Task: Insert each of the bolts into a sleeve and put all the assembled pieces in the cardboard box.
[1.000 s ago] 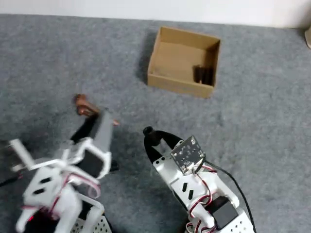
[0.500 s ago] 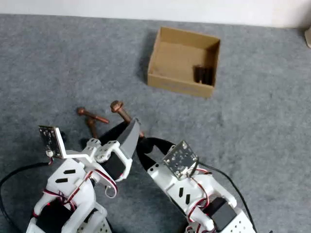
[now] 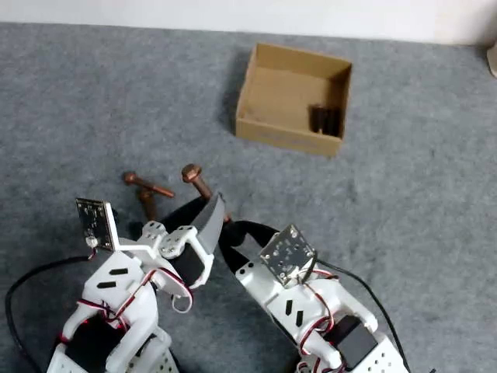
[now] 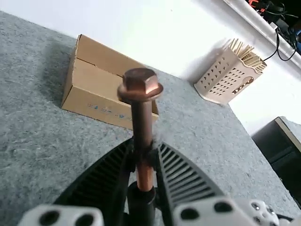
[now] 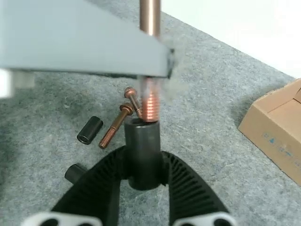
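My left gripper [image 4: 143, 151] is shut on a copper bolt [image 4: 141, 101], head up, shaft pointing down. Its threaded tip [image 5: 150, 109] sits at the mouth of a black sleeve [image 5: 143, 149], which my right gripper [image 5: 143, 162] is shut on and holds upright. In the high view the two grippers meet near the table's front centre, left gripper [image 3: 213, 211] over right gripper [image 3: 231, 233], with the bolt's head [image 3: 190, 172] sticking out. The cardboard box [image 3: 279, 81] stands farther back, with dark pieces [image 3: 326, 118] in its right corner.
Two loose bolts [image 3: 147, 185] [image 3: 146, 203] lie on the grey carpet left of the grippers. Two loose black sleeves [image 5: 89, 130] [image 5: 75, 173] lie near them. A beige perforated holder [image 4: 233, 75] stands by the wall to the right of the box.
The left arm swung right from the loose bolts, carrying a bolt to the right gripper's sleeve. The bolt's tip now meets the sleeve's mouth. The right gripper shifted slightly left.
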`<control>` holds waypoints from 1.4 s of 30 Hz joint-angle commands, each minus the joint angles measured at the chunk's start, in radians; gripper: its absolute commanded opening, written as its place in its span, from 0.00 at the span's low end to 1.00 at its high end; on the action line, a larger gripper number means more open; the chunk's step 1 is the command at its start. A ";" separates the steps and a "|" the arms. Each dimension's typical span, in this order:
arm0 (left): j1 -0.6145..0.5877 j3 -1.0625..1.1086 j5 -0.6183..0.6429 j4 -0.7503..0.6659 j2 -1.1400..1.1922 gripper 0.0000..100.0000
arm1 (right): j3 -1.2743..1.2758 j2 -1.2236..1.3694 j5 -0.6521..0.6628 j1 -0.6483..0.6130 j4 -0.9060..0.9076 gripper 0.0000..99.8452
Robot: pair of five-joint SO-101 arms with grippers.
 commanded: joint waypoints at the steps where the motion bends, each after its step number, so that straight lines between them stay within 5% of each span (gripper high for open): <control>1: 0.019 -0.039 -0.006 0.046 -0.001 0.01 | -0.012 -0.013 -0.005 0.033 -0.002 0.00; 21: 0.120 0.048 -0.020 0.049 0.001 0.02 | -0.016 -0.015 -0.005 0.050 0.001 0.00; 24: 0.082 0.056 -0.077 0.041 0.001 0.10 | -0.016 -0.015 -0.005 0.051 0.001 0.00; 30: 0.113 0.058 -0.086 0.123 0.004 0.50 | -0.016 -0.015 -0.005 0.054 0.001 0.00; 42: 0.111 -0.067 0.008 0.150 -0.001 0.45 | -0.012 -0.012 -0.005 0.054 -0.002 0.00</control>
